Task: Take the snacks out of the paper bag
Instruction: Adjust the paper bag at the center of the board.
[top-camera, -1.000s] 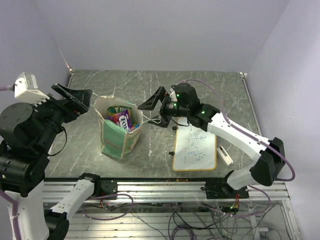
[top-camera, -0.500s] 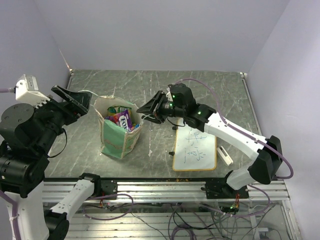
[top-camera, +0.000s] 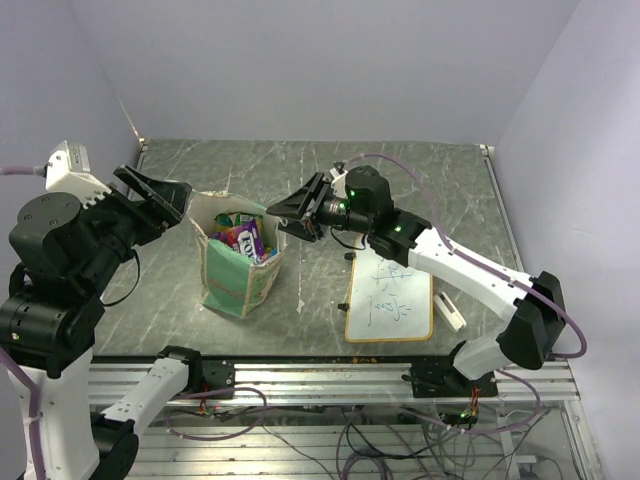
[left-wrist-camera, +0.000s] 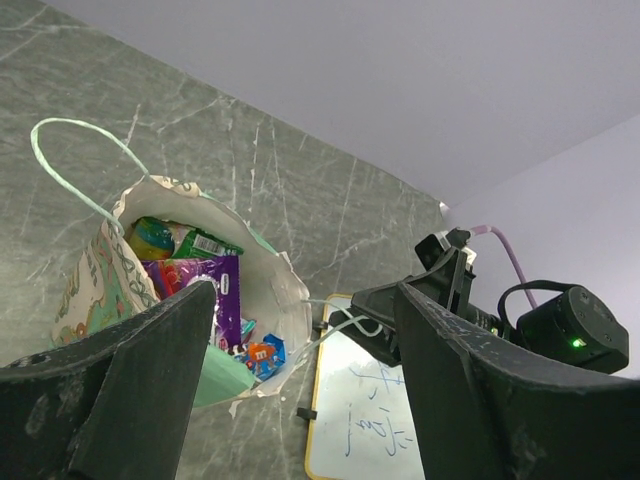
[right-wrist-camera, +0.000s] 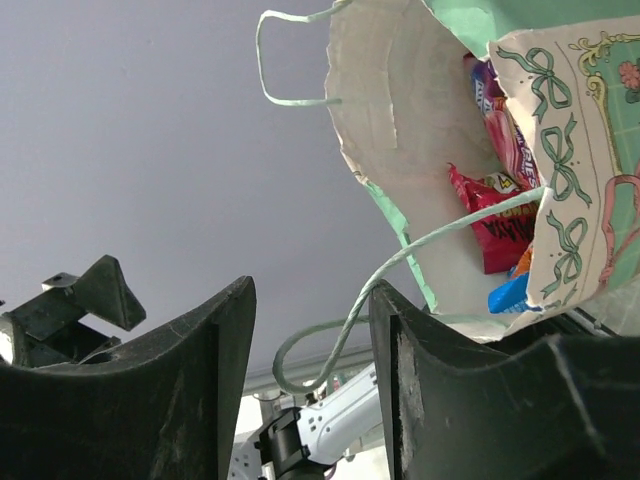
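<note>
Nearest my bases, the whiteboard (top-camera: 390, 300) lies flat on the table (top-camera: 420, 170), with the eraser (top-camera: 452, 310) just beside its right edge. Left of them the paper bag (top-camera: 238, 275) stands upright with its mouth open, and the snacks (top-camera: 245, 238) are inside it: purple, green and red packets and small blue candy. My left gripper (top-camera: 180, 203) hovers at the bag's left rim, fingers spread wide and holding nothing. My right gripper (top-camera: 288, 222) is at the right rim, also open and unclamped. A string handle (right-wrist-camera: 400, 270) loops between its fingers.
</note>
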